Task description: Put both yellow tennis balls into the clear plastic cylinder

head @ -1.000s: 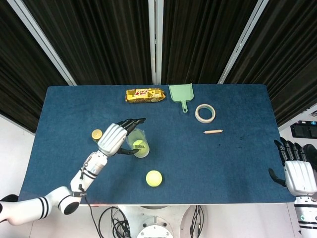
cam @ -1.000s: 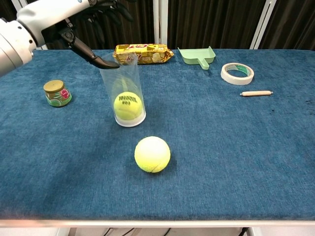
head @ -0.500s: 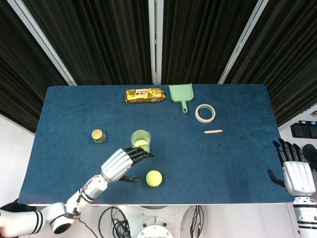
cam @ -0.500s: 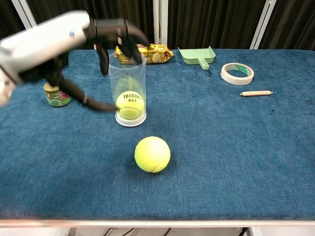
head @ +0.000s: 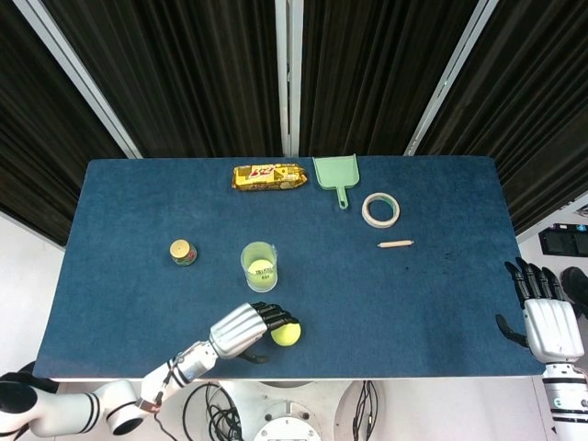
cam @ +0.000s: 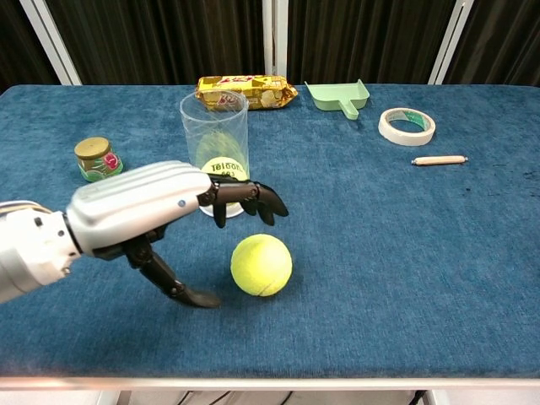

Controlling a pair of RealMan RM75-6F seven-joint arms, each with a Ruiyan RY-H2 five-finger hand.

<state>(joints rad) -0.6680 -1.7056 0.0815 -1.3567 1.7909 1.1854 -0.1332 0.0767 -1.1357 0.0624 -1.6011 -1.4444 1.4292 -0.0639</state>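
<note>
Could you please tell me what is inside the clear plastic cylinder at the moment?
The clear plastic cylinder holds one yellow tennis ball resting at its bottom. The left hand covers the cylinder's base in the chest view.

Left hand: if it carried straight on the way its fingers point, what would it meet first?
Most likely the loose yellow tennis ball lying just ahead of the left hand; depth is hard to judge.

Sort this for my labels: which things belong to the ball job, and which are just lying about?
Job: loose tennis ball; ball in tube; clear tube; left robot hand.
Lying about: snack pack; green scoop; tape roll; wooden stick; small tin.
</note>
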